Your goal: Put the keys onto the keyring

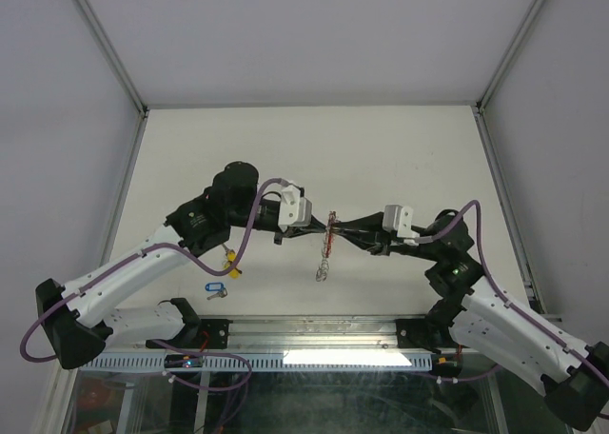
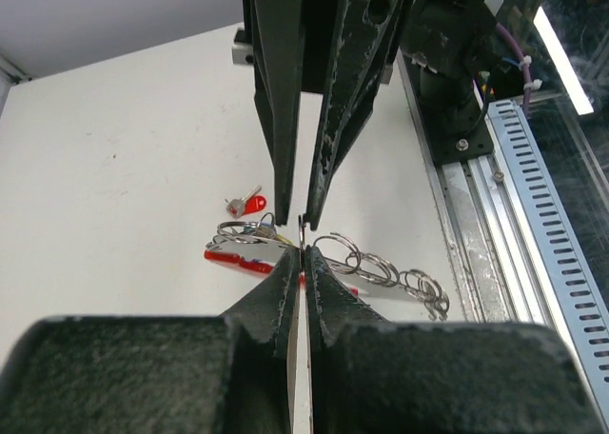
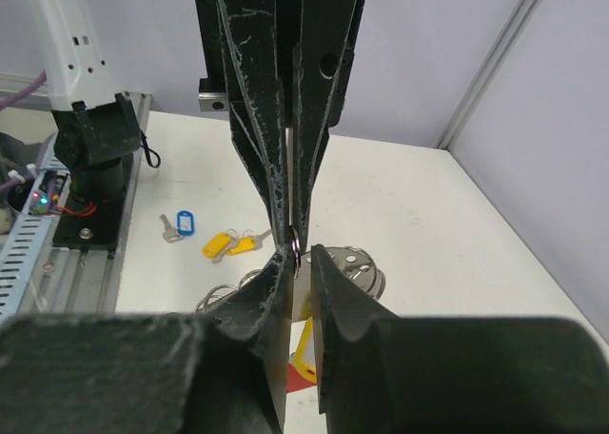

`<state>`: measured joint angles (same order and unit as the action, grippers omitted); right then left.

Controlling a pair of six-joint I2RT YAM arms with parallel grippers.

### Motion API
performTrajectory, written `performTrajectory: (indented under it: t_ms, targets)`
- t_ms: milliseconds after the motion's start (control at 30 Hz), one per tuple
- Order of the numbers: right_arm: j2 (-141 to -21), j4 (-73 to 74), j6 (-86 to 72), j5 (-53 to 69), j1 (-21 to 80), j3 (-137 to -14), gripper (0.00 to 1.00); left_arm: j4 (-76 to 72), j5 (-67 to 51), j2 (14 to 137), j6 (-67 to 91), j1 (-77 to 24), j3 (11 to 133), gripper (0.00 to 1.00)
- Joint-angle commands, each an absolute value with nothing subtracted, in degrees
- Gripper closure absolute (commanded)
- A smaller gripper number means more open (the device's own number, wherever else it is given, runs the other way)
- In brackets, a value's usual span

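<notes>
**Keyring** (image 1: 329,234): mid-table, where the two arms meet tip to tip. One small ring (image 3: 297,248) stands edge-on between the fingertips. The red band (image 2: 233,258) and the other rings trail away below. That trailing part hangs clear of the table (image 1: 381,148).

**Left gripper** (image 2: 303,261): jaws pressed together, clamped on that ring.

**Right gripper** (image 3: 301,261): jaws slightly apart, one either side of the same ring. No firm hold seen.

**Loose keys:**
- Red key (image 2: 249,206) on the table, well below the band.
- Yellow keys (image 3: 221,246) and blue key (image 3: 181,226) well apart, toward the left arm's side.

**Step in hand, as I judge it:** passing the keyring from one gripper to the other.

**To do it well:**
- The left arm holds firm and motionless.
- The right arm takes the wire squarely, without twisting it, and leaves the split end exposed.

**Risk:** the thin wire may rotate or slip out of a one-sided pinch, helped by the weight of the trailing rings.
</notes>
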<state>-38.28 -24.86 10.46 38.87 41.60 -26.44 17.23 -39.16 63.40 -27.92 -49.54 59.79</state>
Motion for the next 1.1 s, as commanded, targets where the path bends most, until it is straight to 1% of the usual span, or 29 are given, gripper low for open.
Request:
performTrajectory:
  t_ms: [0, 167, 333, 700, 1067]
  targets:
    - [-37.2, -14.0, 18.7, 35.5, 41.7, -31.1, 0.84, 19.9, -37.0, 63.5, -31.6, -49.8, 63.6, 1.0]
    - [-37.5, -7.2, 22.2, 34.5, 41.7, -33.0, 0.82, 22.4, -36.0, 64.4, -33.0, -49.9, 64.7, 1.0]
    - [-38.7, -3.9, 23.8, 34.9, 41.7, -34.5, 0.81, 24.4, -35.3, 65.2, -34.2, -49.8, 65.6, 1.0]
    - [-42.8, -4.4, 23.6, 38.3, 41.8, -36.9, 0.78, 26.6, -34.6, 67.3, -35.3, -50.4, 67.2, 1.0]
    - [-44.9, -5.4, 23.1, 39.5, 42.4, -37.1, 0.78, 26.9, -34.5, 68.3, -35.5, -50.8, 67.7, 1.0]
